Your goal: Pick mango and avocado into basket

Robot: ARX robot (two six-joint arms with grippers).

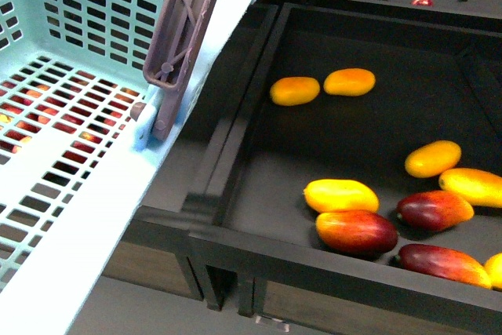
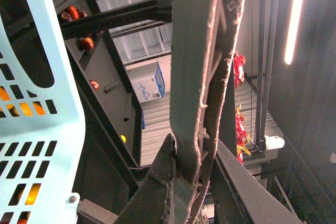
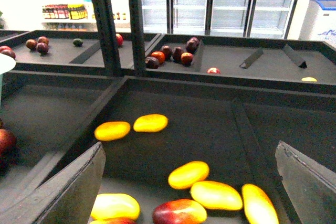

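The light teal basket fills the left of the front view, its grey-brown handle raised. My left gripper is shut on that handle, and the basket's wall is beside it. Several yellow-orange mangoes lie in the dark bin, among them one near the front and a pair further back. My right gripper hangs open over this bin with nothing in it, and a mango lies between and beyond its fingers. A small dark green fruit lies far off; I cannot tell whether it is the avocado.
Red-and-yellow mangoes lie among the yellow ones. The bin has a raised front wall and side wall. Back bins hold red and dark fruits and slanted dividers. Red fruit shows through the basket's slotted floor.
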